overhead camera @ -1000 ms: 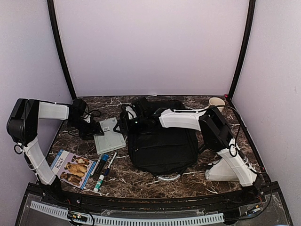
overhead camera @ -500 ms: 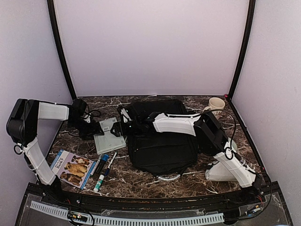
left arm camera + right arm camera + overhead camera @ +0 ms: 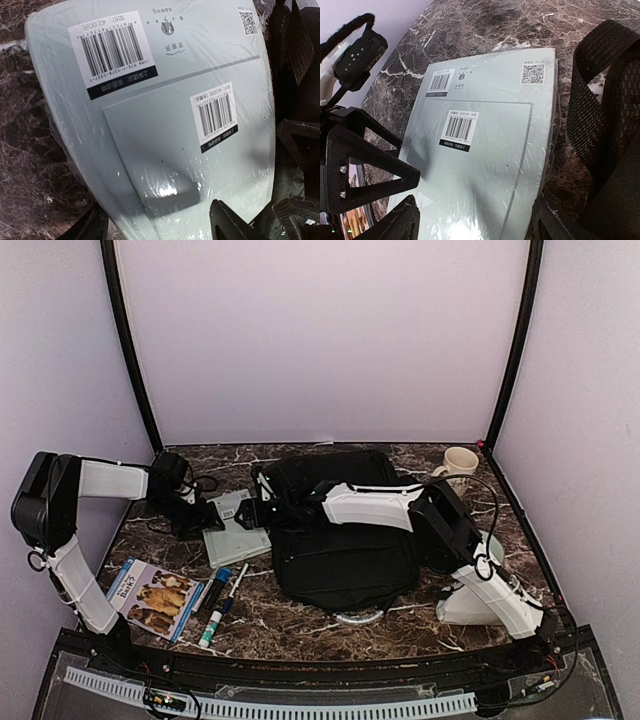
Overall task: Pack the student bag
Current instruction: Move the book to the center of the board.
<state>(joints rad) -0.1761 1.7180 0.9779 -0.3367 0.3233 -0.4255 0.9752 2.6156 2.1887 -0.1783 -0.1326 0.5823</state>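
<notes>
Just changed: the right arm has eased slightly left at the student bag's edge; the right gripper (image 3: pixel 475 215) hangs over the wrapped book (image 3: pixel 238 532), which seems nudged a little right
Right side: fingers spread wide above the book's cover; nothing pinched
Left side: the left gripper (image 3: pixel 159 217) is spread too, low over the book's left part; whether a finger touches the wrap cannot be told
Bag: flat on the marble table (image 3: pixel 400 610), centre, just right of the book; a strap (image 3: pixel 592 100) lies beside the book's right edge; no opening shows from above
Unpacked: picture book (image 3: pixel 155 602), pens (image 3: pixel 222 590) and glue stick (image 3: pixel 210 628) near left; mug (image 3: pixel 460 460) far right
Meaning: both grippers flank one book, so a shared lift towards the bag looks likely; packing seems barely begun
</notes>
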